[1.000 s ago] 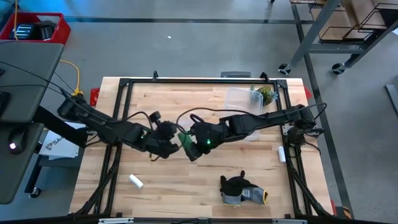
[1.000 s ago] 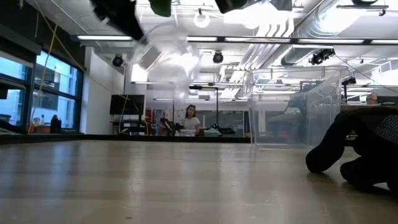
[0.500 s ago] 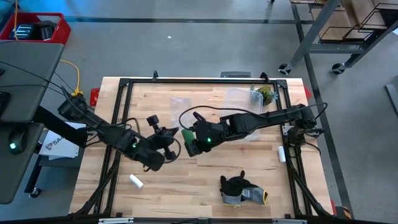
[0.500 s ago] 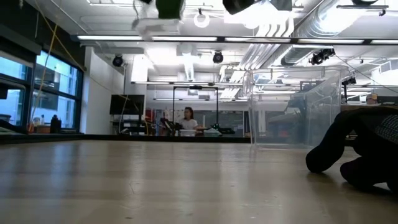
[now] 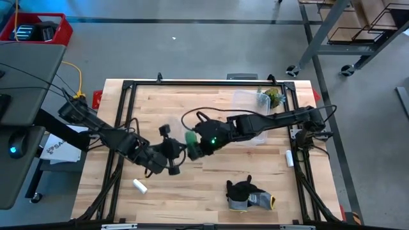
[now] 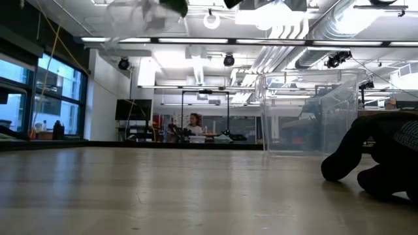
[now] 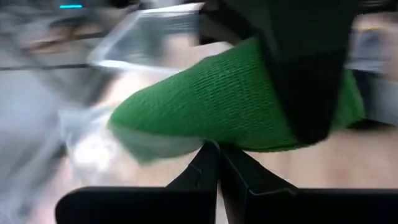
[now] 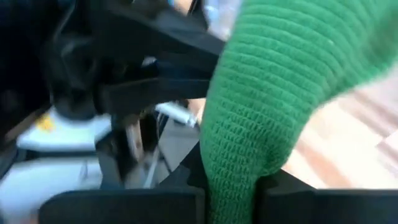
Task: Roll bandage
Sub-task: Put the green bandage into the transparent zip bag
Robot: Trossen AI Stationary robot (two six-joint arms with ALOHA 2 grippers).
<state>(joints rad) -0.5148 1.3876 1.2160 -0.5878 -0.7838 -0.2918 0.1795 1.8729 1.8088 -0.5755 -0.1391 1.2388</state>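
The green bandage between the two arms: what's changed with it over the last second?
The left end effector pulled back from the bandage, then swung in again just below it. The right end effector kept its grip, shifting the bandage slightly up-table. The glove, white cylinder and clear container stayed put.

One bandage (image 5: 190, 137), bright green, shows above the middle of the tabletop (image 5: 211, 185). Two dark arms reach in, so two grippers: the left gripper (image 5: 174, 152) and the right gripper (image 5: 195, 144), one from each side. One dark grey glove (image 5: 246, 193) lies near the front edge on the right. Two small white cylinders: one (image 5: 140, 186) at the near left, one (image 5: 289, 158) by the right edge. One clear plastic container (image 5: 250, 108) sits at the far right. One person (image 6: 193, 122) shows in the room beyond.
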